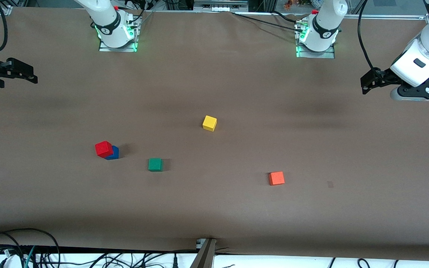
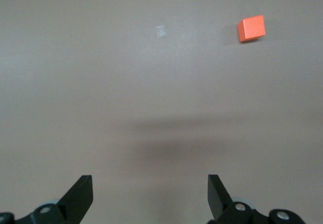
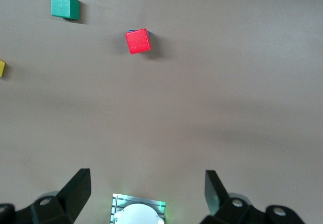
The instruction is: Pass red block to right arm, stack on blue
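Two hands spread empty, right hand (image 1: 32, 76), left hand (image 1: 365, 83), red block (image 1: 103, 149) atop blue (image 1: 113, 153), well apart

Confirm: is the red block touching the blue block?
Touching. In the front view the red block sits on top of the blue block, offset, with no gap. The right wrist view shows only a sliver of blue under the red.

The small solid red cube (image 1: 103, 149) sits on top of the small solid blue cube (image 1: 113, 154), slightly offset, toward the right arm's end of the brown desk (image 1: 214, 208).
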You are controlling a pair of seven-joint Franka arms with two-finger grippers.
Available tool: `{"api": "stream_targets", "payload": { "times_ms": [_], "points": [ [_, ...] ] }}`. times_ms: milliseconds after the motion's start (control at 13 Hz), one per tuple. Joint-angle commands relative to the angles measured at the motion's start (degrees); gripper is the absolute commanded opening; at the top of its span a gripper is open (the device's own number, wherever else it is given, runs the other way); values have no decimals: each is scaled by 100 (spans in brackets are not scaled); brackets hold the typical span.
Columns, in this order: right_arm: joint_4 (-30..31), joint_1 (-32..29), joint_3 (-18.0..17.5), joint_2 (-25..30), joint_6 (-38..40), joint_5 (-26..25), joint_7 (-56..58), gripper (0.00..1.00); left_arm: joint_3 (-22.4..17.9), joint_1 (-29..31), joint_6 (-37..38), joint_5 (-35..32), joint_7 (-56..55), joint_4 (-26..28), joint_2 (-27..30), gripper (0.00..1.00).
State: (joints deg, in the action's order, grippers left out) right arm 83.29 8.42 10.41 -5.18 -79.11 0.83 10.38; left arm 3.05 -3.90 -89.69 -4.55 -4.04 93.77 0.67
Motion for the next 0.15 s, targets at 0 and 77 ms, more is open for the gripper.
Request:
{"api": "stream_targets", "payload": {
  "times_ms": [0, 77],
  "points": [
    [-6, -51, -65, 8, 18, -100, 96, 100, 2, 12, 57, 7, 34, -69, 21, 100],
    [-6, -51, -65, -1, 10, -100, 96, 100, 2, 12, 66, 7, 26, -69, 21, 100]
  ]
}}
